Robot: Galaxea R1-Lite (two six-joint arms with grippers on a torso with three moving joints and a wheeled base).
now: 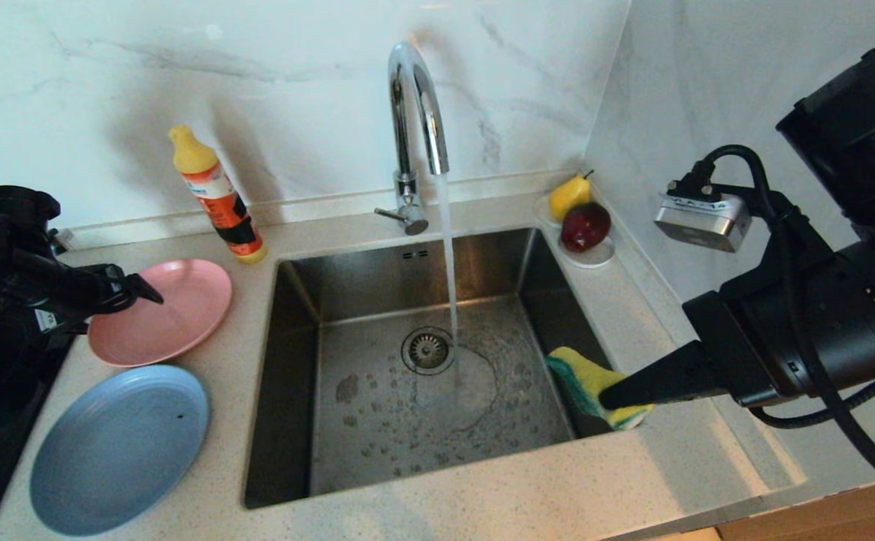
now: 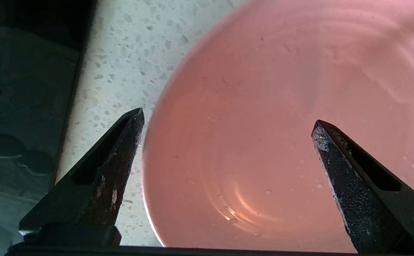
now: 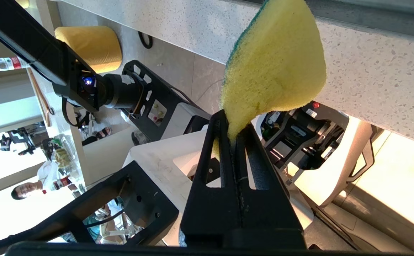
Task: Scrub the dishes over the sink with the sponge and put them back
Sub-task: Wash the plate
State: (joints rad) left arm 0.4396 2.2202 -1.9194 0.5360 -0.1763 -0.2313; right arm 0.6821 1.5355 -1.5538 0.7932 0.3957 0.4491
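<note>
Where the left end effector [image 1: 140, 289] reaches in, the pink plate [image 1: 174, 308] sits half-hidden.

Likely a home kitchen: steel sink [image 1: 415, 376], running tap [image 1: 415, 113] (marble-look walls), speckled countertop [image 1: 482, 503].

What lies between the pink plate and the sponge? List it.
In the head view, the sink lies between the pink plate and the sponge, with the drain strainer and the tap's running water.
</note>
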